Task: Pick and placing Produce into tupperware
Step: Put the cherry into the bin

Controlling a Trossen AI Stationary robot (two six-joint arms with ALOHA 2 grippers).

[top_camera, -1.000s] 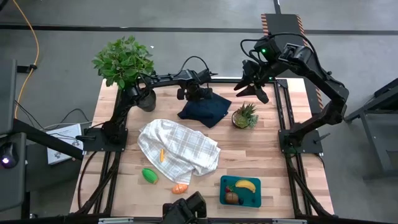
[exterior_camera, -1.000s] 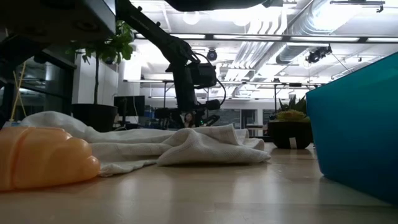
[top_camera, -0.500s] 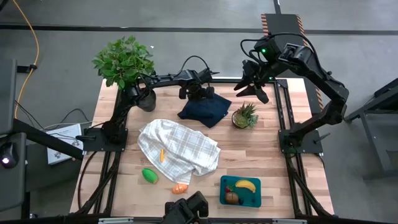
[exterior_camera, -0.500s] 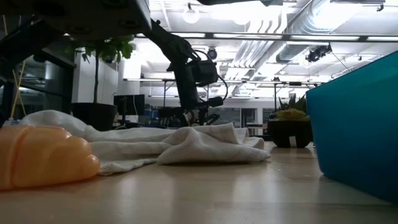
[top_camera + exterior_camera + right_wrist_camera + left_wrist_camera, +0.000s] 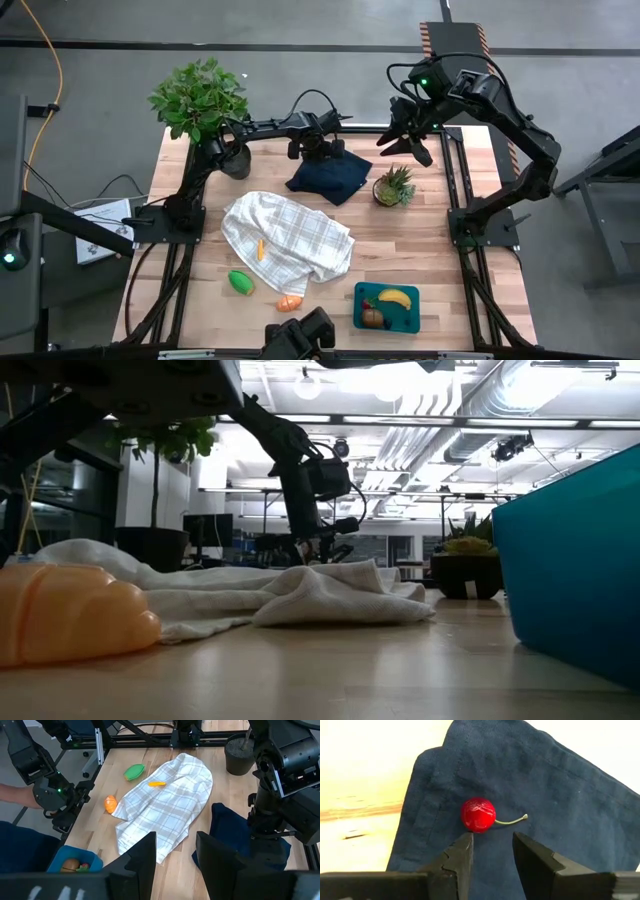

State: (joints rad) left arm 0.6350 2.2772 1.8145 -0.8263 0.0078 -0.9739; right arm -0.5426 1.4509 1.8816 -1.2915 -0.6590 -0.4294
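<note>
A red cherry (image 5: pixel 478 815) with a thin stem lies on the dark navy cloth (image 5: pixel 328 175) at the far middle of the table. My left gripper (image 5: pixel 492 840) stands open just above the cloth, its fingertips close beside the cherry and touching nothing. The teal tupperware (image 5: pixel 412 322) sits at the near right with a banana (image 5: pixel 394 297), a brown round piece and a red piece inside. A green piece (image 5: pixel 240 282) and an orange piece (image 5: pixel 289 302) lie on the wood. A small orange piece (image 5: pixel 261 249) rests on the checked towel (image 5: pixel 290 240). My right gripper (image 5: pixel 172 845) hangs open, raised over the far right.
A leafy potted plant (image 5: pixel 200 100) stands at the far left corner, close to my left arm. A small spiky potted plant (image 5: pixel 394 186) stands right of the navy cloth. Bare wood lies between the towel and the tupperware. A person's arm (image 5: pixel 15 795) shows beyond the near edge.
</note>
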